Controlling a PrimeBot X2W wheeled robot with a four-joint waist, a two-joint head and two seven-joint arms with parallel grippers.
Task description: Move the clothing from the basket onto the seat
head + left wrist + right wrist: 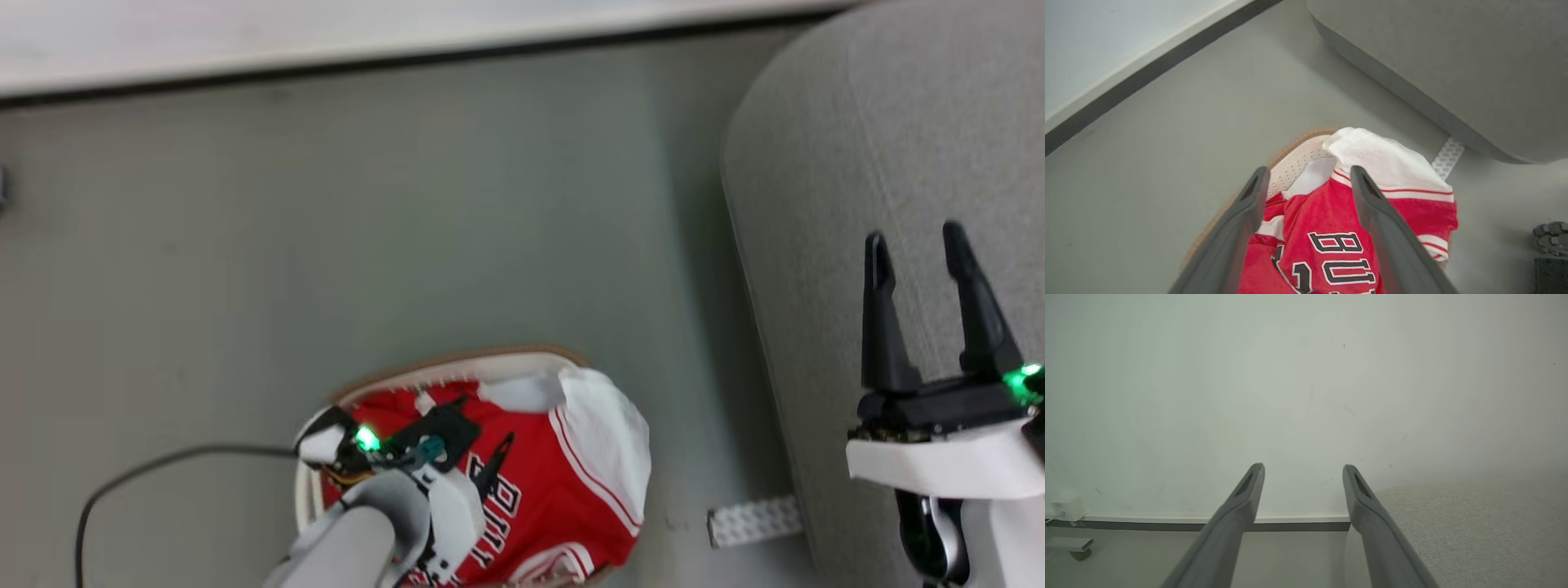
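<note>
**Left arm over the basket, pick not yet made**

Step in hand, as I read it: the reach for the grasp. The red jersey (555,482) lies heaped in the white laundry basket (490,363) on the floor. A white fold spills over the rim at the basket's 3 o'clock. The left gripper (1308,171) hangs over the heap with its fingers apart and nothing caught between them. Whether the tips touch cloth I cannot tell. The right gripper (913,237) sits above the grey seat (898,122), its fingers also apart and empty. The seat stands at 2 to 3 o'clock from the basket, with bare floor between.

The next move calls for lowering the left fingers into the red bunch near the lettering and closing on a thick gather, not a single layer. Then lift until the trailing hem clears the brown rim, and swing toward 3 o'clock over the seat edge. A snag could drag the light basket along.

Views compared:
- Head view gives the layout: basket, seat, both arms, and a black cable (163,461) running off at 9 o'clock.
- Left wrist view gives the open gap between the fingers, the block letters and the holes in the basket wall — the forearm lies to the lower left of that spot in the head view.
- Right wrist view adds a pale wall (1306,375), with seat cloth at 4 o'clock.
</note>
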